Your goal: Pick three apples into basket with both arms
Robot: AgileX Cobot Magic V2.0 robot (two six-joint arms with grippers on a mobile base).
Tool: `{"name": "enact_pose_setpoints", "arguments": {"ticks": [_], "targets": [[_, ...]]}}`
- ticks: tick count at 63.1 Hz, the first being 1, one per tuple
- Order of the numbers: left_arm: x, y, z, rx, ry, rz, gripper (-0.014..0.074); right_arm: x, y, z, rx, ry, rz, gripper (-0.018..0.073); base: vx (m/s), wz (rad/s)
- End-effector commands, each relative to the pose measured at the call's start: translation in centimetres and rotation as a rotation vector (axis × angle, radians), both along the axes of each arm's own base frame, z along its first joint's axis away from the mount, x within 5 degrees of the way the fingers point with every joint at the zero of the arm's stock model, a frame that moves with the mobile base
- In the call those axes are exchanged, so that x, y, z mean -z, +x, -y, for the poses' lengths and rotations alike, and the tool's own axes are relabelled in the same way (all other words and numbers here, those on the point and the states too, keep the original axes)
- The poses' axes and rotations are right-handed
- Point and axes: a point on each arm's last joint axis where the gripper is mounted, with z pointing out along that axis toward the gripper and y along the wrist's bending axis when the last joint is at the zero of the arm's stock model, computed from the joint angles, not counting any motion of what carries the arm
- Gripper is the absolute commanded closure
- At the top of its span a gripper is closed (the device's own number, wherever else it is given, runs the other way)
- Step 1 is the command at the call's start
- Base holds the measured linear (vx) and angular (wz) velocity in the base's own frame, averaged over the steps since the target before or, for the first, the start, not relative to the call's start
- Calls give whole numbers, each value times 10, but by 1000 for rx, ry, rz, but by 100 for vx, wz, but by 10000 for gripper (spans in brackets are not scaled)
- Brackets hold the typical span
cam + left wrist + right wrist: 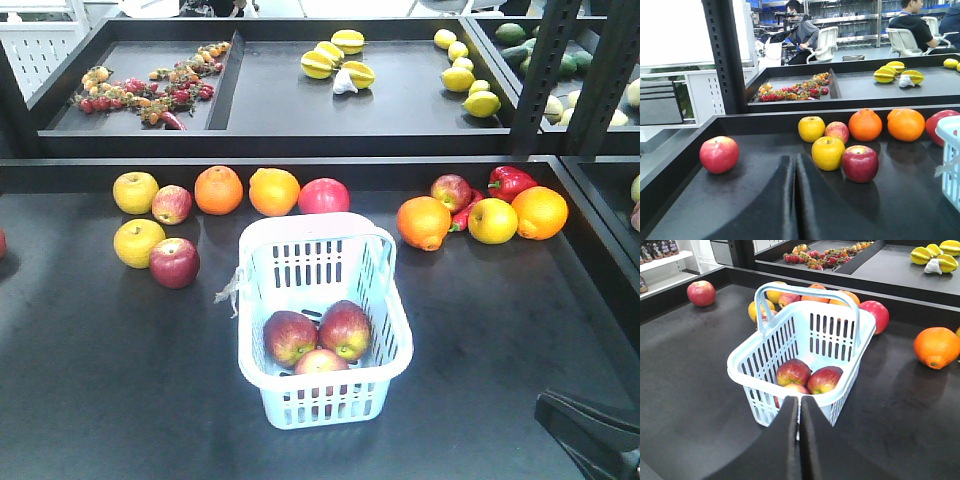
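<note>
We locate the basket (325, 320) at the centre of the front-facing frame, standing upright on the dark counter (110, 380). It holds three apples (318, 342): two side by side and a third against the near wall, all touching. In the right wrist frame the same basket (805, 355) fills the centre, its hoop handle raised over the opening and the apples (805, 379) resting on the slotted floor.

The right pincer (800, 440) sits at the bottom centre of its frame, just in front of the basket's near rim; its fingers are pressed together and grip nothing. The left pincer (795, 200) sits at the bottom centre of its own frame, likewise closed and empty.

Outside the basket, loose fruit (205, 195) lies in the upper left of the front-facing frame and a second fruit group (485, 212) at the upper right.
</note>
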Motion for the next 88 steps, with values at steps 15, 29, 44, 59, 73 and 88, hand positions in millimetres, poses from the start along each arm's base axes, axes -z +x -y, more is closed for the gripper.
{"name": "enact_pose_setpoints", "arguments": {"ticks": [15,29,44,59,73,88], "targets": [[-1,-1,-1,-10,-5,81,604,37,4,18,255,185,-6,563,0,0],[-1,-1,-1,-10,-5,81,604,63,-6,25,280,212,73,563,0,0],[-1,-1,-1,-10,-5,81,604,53,-13,40,430,207,243,563,0,0],[-1,-1,-1,-10,-5,80,604,48,-22,50,576,204,366,563,0,0],[-1,-1,-1,-10,-5,80,604,43,-23,54,636,130,441,563,0,0],[-1,-1,-1,-10,-5,80,604,39,-23,53,617,79,504,563,0,0]]}}
